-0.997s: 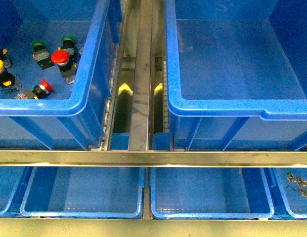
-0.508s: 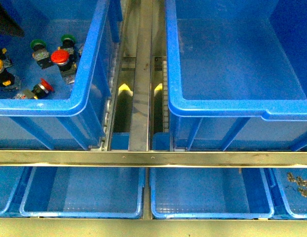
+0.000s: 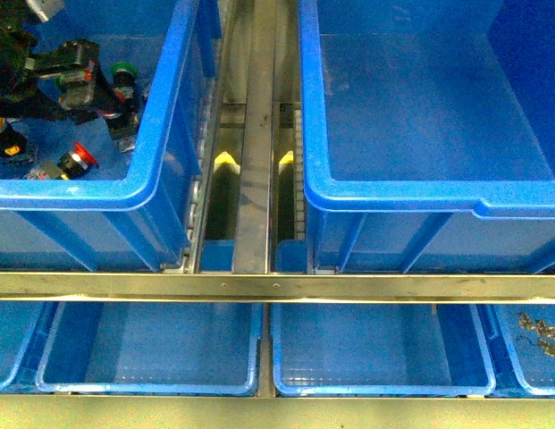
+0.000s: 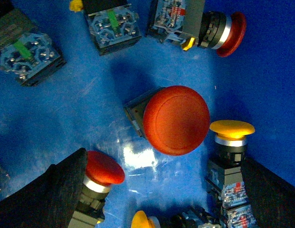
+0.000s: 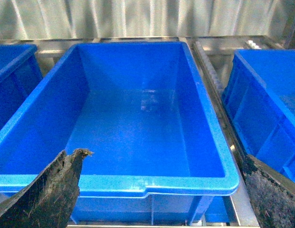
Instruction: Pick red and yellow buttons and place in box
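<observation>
Up in the far-left part of the front view, the left gripper (image 3: 89, 89) hangs inside the left crate (image 3: 80, 192), its dark bulk covering several switches. A red button (image 3: 78, 158) lies on its side near the crate's near wall, a yellow button (image 3: 2, 128) sits by the left edge, and a green-capped switch (image 3: 125, 70) stands just beyond the gripper. Across the metal rail (image 3: 250, 179) sits the box (image 3: 393, 192), well apart from all the buttons.

From the left wrist view, the left gripper (image 4: 164, 161) has its fingers (image 4: 52, 194) spread wide, clamped on nothing. An upright red button (image 4: 176, 119) sits between them (cap facing the camera). Another red one (image 4: 102, 168) is just beside one finger, an upright yellow button (image 4: 231, 130) is beside the other, and a tipped red button (image 4: 223, 31) lies farther off.

Through the right wrist view, the right gripper (image 5: 161, 159) hovers over the box (image 5: 152, 183), fingers (image 5: 52, 190) apart and holding nothing.
</observation>
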`<act>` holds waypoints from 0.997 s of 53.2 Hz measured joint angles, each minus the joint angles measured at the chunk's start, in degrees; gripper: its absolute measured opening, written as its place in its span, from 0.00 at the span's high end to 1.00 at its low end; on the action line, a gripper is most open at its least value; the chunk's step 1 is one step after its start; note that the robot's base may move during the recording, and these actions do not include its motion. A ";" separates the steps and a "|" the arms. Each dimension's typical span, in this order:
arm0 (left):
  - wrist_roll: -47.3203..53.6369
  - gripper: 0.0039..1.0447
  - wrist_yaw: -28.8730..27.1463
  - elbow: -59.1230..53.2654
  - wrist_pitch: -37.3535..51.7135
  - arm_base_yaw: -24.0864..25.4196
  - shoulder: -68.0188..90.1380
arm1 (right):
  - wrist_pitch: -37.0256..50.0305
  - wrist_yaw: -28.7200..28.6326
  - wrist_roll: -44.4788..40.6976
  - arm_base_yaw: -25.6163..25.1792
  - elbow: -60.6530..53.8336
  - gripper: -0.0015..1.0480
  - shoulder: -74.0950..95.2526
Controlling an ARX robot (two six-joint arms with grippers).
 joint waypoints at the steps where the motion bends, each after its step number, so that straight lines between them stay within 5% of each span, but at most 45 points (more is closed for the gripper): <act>1: 0.13 0.07 0.00 0.35 -0.02 -0.11 0.28 | 0.00 0.02 0.00 0.00 0.00 0.06 0.00; 38: 0.92 0.07 0.39 8.00 -1.92 -0.94 6.51 | 0.00 0.02 0.00 0.00 0.00 0.06 0.00; 53: 0.72 0.45 0.83 8.07 -1.97 -1.07 6.64 | 0.00 0.02 0.00 0.00 0.00 0.06 0.00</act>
